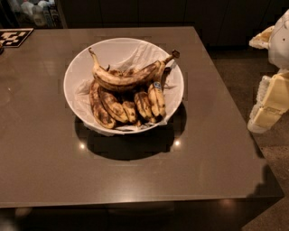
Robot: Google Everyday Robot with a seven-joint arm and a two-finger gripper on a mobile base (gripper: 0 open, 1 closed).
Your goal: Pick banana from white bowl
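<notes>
The white bowl [118, 48] stands on the brown table, a little behind its middle. The banana [127, 81], long, curved and yellow with brown speckles, lies across the top of the pile in the bowl, its thin stem pointing up to the left. Several shorter, darker bananas lie under it, one with a blue sticker [156, 85]. My gripper [269, 106], white and cream, hangs at the right edge of the view, beyond the table's right side and well apart from the bowl. It holds nothing that I can see.
The brown table [54, 167] has its front edge near the bottom and its right edge running down at the right. A black-and-white marker tag [13, 37] lies at the back left corner. Bottles or packages [34, 11] stand behind it. Speckled floor lies to the right.
</notes>
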